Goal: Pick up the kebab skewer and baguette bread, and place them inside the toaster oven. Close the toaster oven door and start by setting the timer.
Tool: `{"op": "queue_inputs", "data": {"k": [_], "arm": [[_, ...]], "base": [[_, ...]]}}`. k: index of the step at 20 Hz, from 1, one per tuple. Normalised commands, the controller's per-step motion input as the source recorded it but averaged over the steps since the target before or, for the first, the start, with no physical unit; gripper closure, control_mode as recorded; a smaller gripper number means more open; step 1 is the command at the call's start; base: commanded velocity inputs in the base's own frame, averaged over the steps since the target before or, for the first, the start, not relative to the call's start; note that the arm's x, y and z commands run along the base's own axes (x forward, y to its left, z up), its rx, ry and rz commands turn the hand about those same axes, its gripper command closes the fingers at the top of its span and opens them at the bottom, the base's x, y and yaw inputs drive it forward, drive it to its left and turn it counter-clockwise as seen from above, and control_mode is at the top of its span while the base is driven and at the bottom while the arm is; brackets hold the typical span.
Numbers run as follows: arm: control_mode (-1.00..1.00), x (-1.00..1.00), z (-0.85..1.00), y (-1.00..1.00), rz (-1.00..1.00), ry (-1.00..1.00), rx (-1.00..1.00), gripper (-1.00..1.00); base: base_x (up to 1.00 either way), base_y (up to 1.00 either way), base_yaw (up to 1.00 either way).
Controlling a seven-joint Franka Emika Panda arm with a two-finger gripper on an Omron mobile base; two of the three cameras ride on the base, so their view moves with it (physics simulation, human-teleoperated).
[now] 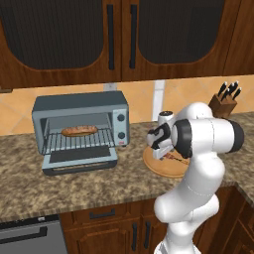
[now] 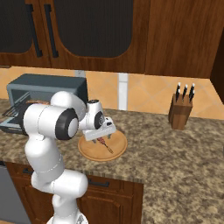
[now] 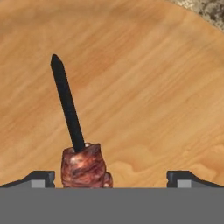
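The kebab skewer [image 3: 84, 165] lies on a round wooden board [image 3: 144, 87]; its dark stick points away from the hand and a reddish meat chunk sits between my fingertips [image 3: 42, 178], left of centre. My gripper [image 3: 113, 179] hangs open just above it, touching nothing. From the base, the gripper [image 2: 101, 136] points down over the skewer [image 2: 105, 145] on the board [image 1: 161, 168]. The baguette bread [image 1: 79, 131] rests on the wire rack inside the toaster oven [image 1: 79, 105]. The toaster oven door [image 1: 79, 159] hangs open, flat toward the counter's front.
A knife block [image 1: 225, 102] stands at the back right of the granite counter [image 2: 175, 148]. Dark wooden cabinets [image 1: 119, 34] hang above the oven. The oven's knobs [image 1: 120, 126] are on its right panel, facing the front of the counter.
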Motion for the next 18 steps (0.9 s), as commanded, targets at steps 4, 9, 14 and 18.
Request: {"op": "queue_inputs", "data": {"k": [4, 9, 14, 18], "arm": [[-1.00, 0.09, -0.24, -0.04, 0.00, 0.00, 0.00, 1.00], [-1.00, 0.14, -0.22, -0.01, 0.00, -0.01, 0.00, 1.00], [-1.00, 0.17, -0.16, -0.03, 0.00, 0.00, 0.00, 1.00], [-1.00, -0.01, -0.04, 0.00, 0.00, 0.00, -0.03, 1.00]], "base": [[0.00, 0.00, 0.00], [0.00, 0.00, 0.00], [0.00, 0.00, 0.00], [0.00, 0.00, 0.00]]}}
